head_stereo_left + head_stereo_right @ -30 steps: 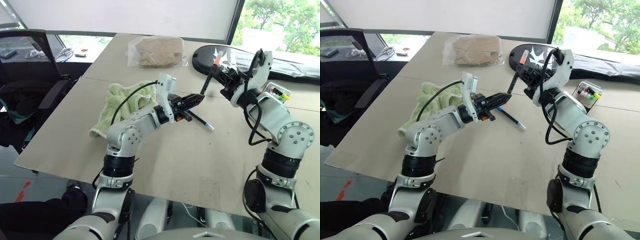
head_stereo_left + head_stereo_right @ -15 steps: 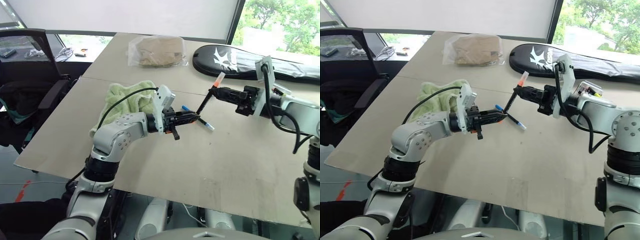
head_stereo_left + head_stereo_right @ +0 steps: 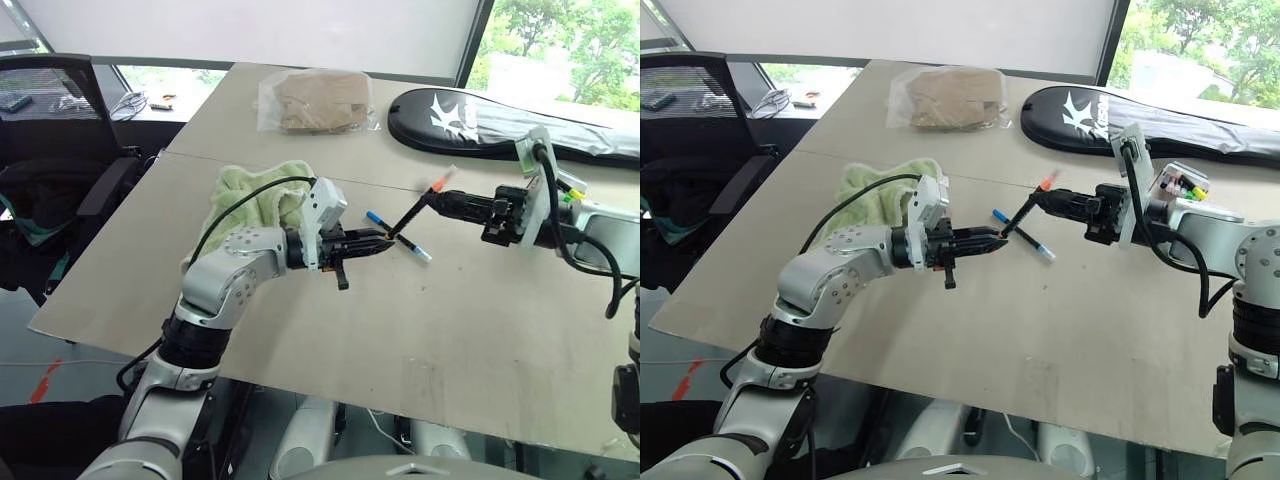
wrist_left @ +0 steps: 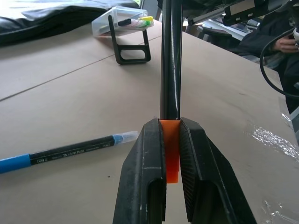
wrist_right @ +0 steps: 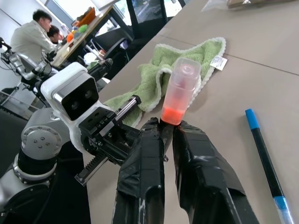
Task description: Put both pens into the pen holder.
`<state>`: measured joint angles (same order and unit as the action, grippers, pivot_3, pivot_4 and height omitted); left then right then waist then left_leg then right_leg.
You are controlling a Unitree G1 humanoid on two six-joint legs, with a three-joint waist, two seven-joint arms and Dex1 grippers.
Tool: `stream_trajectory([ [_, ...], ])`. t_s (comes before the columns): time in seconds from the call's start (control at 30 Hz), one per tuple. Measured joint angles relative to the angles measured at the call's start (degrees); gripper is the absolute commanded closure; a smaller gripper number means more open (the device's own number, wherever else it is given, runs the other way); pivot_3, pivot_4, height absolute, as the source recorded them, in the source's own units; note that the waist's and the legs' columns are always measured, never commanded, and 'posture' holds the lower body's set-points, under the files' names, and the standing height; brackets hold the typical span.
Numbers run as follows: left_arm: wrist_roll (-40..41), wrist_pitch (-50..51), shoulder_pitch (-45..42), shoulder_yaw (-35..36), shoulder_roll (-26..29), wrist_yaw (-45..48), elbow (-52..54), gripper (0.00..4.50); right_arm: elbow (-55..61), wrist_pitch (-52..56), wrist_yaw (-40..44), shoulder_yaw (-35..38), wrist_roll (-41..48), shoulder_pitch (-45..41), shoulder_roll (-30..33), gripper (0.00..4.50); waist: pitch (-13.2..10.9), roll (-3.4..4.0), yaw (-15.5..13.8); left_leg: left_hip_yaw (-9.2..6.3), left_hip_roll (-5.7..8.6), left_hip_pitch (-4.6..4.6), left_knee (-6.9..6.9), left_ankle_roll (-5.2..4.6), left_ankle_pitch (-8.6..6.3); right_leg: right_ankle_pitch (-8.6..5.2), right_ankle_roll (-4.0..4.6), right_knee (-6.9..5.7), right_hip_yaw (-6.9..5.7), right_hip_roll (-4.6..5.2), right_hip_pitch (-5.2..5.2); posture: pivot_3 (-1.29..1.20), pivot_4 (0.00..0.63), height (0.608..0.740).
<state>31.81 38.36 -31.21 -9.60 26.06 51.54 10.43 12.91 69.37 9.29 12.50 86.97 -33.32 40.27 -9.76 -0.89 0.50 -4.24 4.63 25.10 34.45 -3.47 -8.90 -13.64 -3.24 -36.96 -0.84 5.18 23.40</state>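
Orange-ended pen between both end effectors (clamped)

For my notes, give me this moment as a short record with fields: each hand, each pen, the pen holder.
left hand: shut on the lower end of the orange-ended pen
right hand: shut on the same pen's upper end
blue-capped pen: lying on the table, not held
pen holder: standing on the table, with neither pen in it
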Motion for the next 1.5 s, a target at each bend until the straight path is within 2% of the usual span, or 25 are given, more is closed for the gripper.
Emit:
stream_trajectory([
  [0.07, -0.1, -0.1, 0.0, 0.0, -0.4, 0.0, -0.1, 3.57, 0.4, -0.4, -0.5, 0.4, 0.5, 0.7, 0.0, 4.50, 0.0, 0.00, 0.0, 0.00, 0.00, 0.00, 0.00, 0.00, 0.00, 0.00, 0.00, 0.00, 0.00, 0.00, 0.00, 0.00, 0.150, 0.740],
  [0.13, -0.2, -2.0, -0.1, 0.7, -0.7, 0.4, -0.2, 3.30, 1.8, -1.1, -2.7, 1.0, 1.2, 2.8, 0.3, 4.50, 0.0, -0.01, -0.1, -0.02, 0.00, 0.00, 0.01, 0.00, 0.00, 0.00, 0.00, 0.00, -0.02, -0.01, 0.00, 0.00, 0.150, 0.740],
  [0.17, -0.3, -2.9, -0.1, 1.1, -0.7, 0.5, -0.2, 2.77, 1.8, -1.3, -3.6, 1.0, 1.3, 3.7, 0.3, 4.50, 0.0, -0.01, -0.1, -0.02, 0.00, 0.00, 0.01, 0.00, 0.00, 0.00, 0.00, 0.00, -0.02, 0.01, 0.00, 0.00, 0.150, 0.740],
  [0.23, -0.9, -4.9, -0.1, 1.7, -0.8, 0.6, -0.2, 2.07, 1.9, -2.3, -5.2, 1.0, 1.3, 5.6, 0.2, 4.50, 0.0, -0.01, -0.1, -0.02, 0.00, 0.00, 0.01, 0.00, 0.00, 0.00, 0.00, 0.00, -0.02, 0.02, 0.00, 0.00, 0.150, 0.740],
  [0.37, -1.2, -5.3, -0.2, 2.0, -0.7, 1.0, -0.2, 2.07, 3.2, -5.2, -7.4, 3.7, 1.0, 8.0, 0.3, 4.50, 0.0, -0.01, -0.1, -0.02, 0.00, 0.00, 0.01, 0.00, 0.00, 0.00, -0.01, 0.00, -0.04, 0.00, 0.00, 0.00, 0.150, 0.740],
  [0.47, -1.3, -6.0, -0.2, 2.7, -0.5, 0.6, -0.2, 2.07, 3.7, -9.1, -8.7, 6.9, -2.9, 9.6, 0.6, 4.50, 0.0, -0.01, -0.3, -0.01, 0.01, 0.00, 0.02, 0.00, 0.00, 0.01, -0.01, 0.00, -0.04, -0.02, -0.01, 0.00, 0.150, 0.740],
  [0.57, -2.3, -7.4, -0.2, 2.8, -0.7, 0.4, -0.2, 2.07, 4.6, -15.6, -9.9, 10.0, -11.2, 9.7, 1.1, 4.50, 0.0, -0.01, -0.3, -0.01, 0.01, 0.00, 0.04, 0.00, 0.00, 0.01, -0.03, -0.01, -0.04, -0.05, -0.01, 0.00, 0.150, 0.740],
  [0.63, -2.4, -8.7, -0.1, 3.1, -2.0, -0.7, -0.1, 2.07, 6.2, -22.4, -10.0, 10.6, -22.0, 9.8, 2.1, 4.50, 0.0, 0.00, -0.5, 0.00, 0.02, -0.01, 0.04, 0.00, 0.00, 0.02, -0.04, -0.01, -0.04, -0.07, -0.01, 0.00, 0.150, 0.740],
  [0.67, -2.4, -9.0, -0.1, 3.1, -2.5, -0.8, 0.1, 2.07, 6.6, -24.0, -9.9, 10.6, -24.7, 9.8, 2.6, 4.50, 0.0, 0.00, -0.5, 0.00, 0.02, -0.01, 0.04, 0.00, 0.00, 0.02, -0.04, -0.01, -0.04, -0.08, -0.01, 0.00, 0.150, 0.740],
  [0.7, -2.4, -9.7, 0.0, 3.1, -3.6, -1.5, 0.7, 2.07, 8.1, -27.5, -9.3, 10.1, -31.0, 11.0, 4.3, 4.50, 0.0, 0.00, -0.6, 0.00, 0.02, -0.01, 0.04, 0.00, 0.00, 0.02, -0.05, -0.01, -0.04, -0.09, -0.01, 0.00, 0.150, 0.740],
  [0.8, -2.4, -10.2, 0.3, 3.1, -5.6, -3.2, 2.1, 2.07, 9.9, -33.3, -7.6, 7.4, -42.6, 14.2, 6.8, 4.50, 0.0, 0.00, -0.9, 0.00, 0.02, -0.02, 0.04, 0.01, 0.00, 0.02, -0.05, -0.01, -0.03, -0.10, -0.02, 0.00, 0.150, 0.740],
  [0.97, -2.4, -10.3, 0.8, 2.3, -7.4, -4.5, 3.2, 2.07, 10.2, -38.5, -6.2, 2.4, -55.2, 17.9, 4.8, 4.50, 0.0, 0.00, -0.9, 0.03, 0.01, -0.06, 0.11, 0.02, 0.01, 0.02, -0.05, -0.14, 0.01, -0.12, -0.02, 0.00, 0.150, 0.740],
  [1.17, -2.7, -11.2, 0.7, 2.3, -7.4, -4.4, 3.1, 2.07, 9.2, -41.6, -4.4, 0.7, -63.7, 18.3, 3.0, 4.50, 0.0, 0.00, -1.2, 0.02, 0.02, -0.09, 0.25, 0.01, 0.01, 0.02, -0.06, -0.13, -0.01, -0.19, -0.11, 0.00, 0.150, 0.740],
  [1.5, -3.4, -11.4, 0.5, 2.4, -6.8, -4.4, 3.1, 2.07, -1.1, -47.8, -2.4, -1.5, -75.6, 17.1, 0.4, 4.50, 0.0, 0.01, -1.2, 0.03, 0.04, -0.13, 0.26, 0.02, 0.01, 0.04, -0.07, -0.14, -0.01, -0.26, -0.15, 0.00, 0.150, 0.740],
])
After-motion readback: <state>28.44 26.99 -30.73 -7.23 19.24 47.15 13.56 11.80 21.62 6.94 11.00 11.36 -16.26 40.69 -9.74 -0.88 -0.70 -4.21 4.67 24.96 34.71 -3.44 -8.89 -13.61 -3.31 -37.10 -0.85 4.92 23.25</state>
